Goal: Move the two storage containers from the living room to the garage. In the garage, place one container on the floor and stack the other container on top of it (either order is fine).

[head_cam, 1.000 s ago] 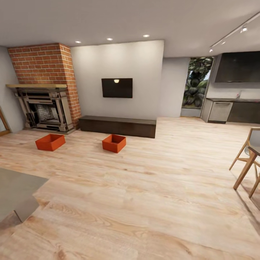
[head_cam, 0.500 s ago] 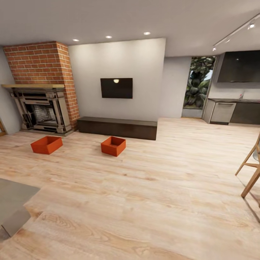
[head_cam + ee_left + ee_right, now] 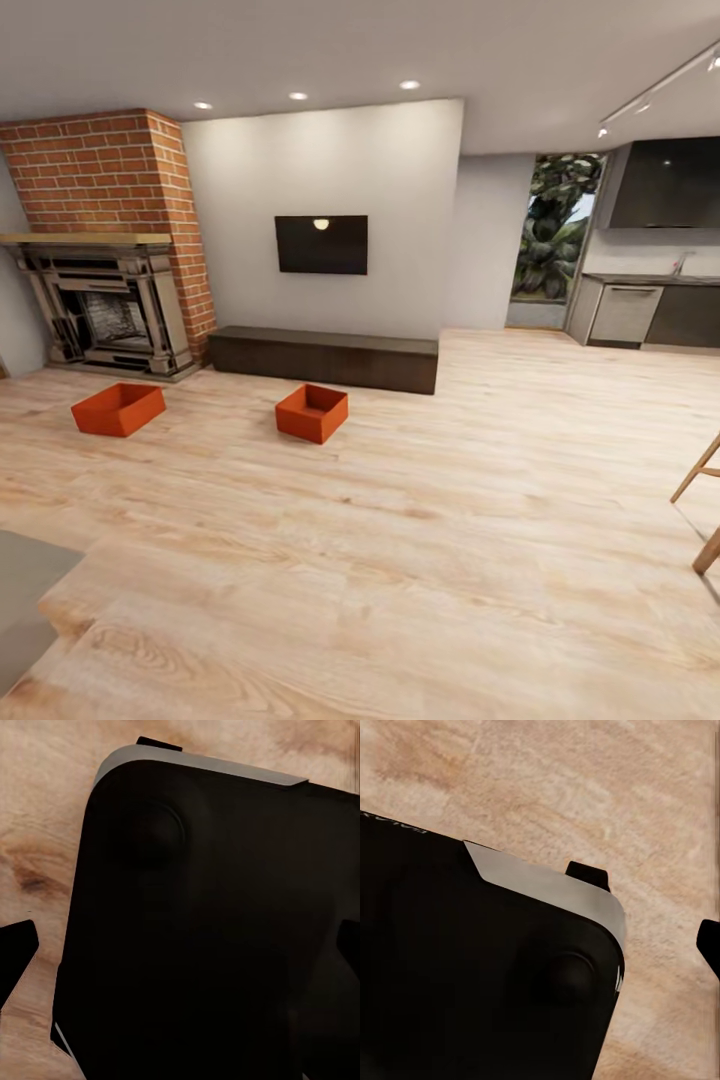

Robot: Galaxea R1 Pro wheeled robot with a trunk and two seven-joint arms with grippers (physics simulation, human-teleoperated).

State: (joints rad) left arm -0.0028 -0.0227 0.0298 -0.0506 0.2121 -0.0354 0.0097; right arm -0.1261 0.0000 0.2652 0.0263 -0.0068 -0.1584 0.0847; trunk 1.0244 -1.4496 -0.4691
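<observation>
Nearest, both wrist views look straight down on the robot's black base housing (image 3: 210, 937) with light plank floor around it. Dark finger tips (image 3: 16, 952) sit at the frame edges of the left wrist view, and another tip (image 3: 709, 945) at the edge of the right wrist view. Whether either claw stands apart or together cannot be told from these slivers; neither appears to carry anything.

Change noted: across the last second the whole head view has shifted. The corner of the low grey furniture at near left and the wooden chair legs (image 3: 705, 500) at near right have slid outward toward the frame edges. This is camera travel, not movement of the objects. Judgement: the robot is on its approach, and pick-up has not begun.

Farther on, in the living room, the two storage containers rest on the wood floor (image 3: 420, 560), well apart. The left one (image 3: 118, 409) lies before the fireplace (image 3: 105, 310). The right one (image 3: 312, 412) lies just in front of the long dark cabinet (image 3: 325, 358).

The head view alone gives the containers' positions; the wrist views give the floor directly beneath the arms.
</observation>
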